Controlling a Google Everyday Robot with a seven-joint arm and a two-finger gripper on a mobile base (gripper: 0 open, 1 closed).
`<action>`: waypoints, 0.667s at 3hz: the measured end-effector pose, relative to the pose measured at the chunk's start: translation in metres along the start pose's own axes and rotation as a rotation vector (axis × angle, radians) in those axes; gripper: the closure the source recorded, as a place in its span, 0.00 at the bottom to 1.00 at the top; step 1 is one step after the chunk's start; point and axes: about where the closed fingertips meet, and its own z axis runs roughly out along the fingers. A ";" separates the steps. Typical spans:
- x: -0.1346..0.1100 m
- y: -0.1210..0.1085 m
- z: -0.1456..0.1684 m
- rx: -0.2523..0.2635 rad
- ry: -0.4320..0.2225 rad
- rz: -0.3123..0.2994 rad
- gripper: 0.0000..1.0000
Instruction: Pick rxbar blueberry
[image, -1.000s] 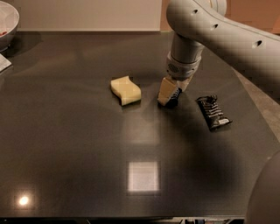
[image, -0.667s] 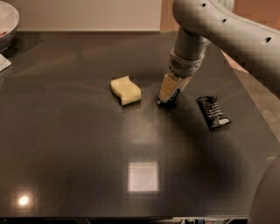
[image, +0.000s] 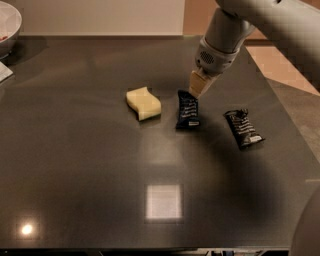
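Note:
The rxbar blueberry (image: 188, 110) is a small dark navy wrapper with pale lettering, near the middle of the dark table (image: 90, 170). Its long side runs away from the camera. My gripper (image: 200, 84) hangs from the white arm that comes in from the upper right. Its tan tip is at the bar's far right corner. I cannot tell whether it touches or holds the bar. The bar's near end looks to be resting on the table.
A pale yellow wavy sponge (image: 143, 103) lies just left of the bar. A longer crinkled black bar wrapper (image: 243, 128) lies to its right. A white bowl (image: 7, 22) stands at the far left corner. The table's right edge runs close behind the arm.
The gripper has risen and shifted slightly right. The bar now shows in full at about the same spot. The sponge and the black wrapper have not moved.

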 end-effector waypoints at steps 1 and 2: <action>-0.009 0.006 -0.022 -0.019 -0.043 -0.033 1.00; -0.018 0.011 -0.046 -0.028 -0.088 -0.069 1.00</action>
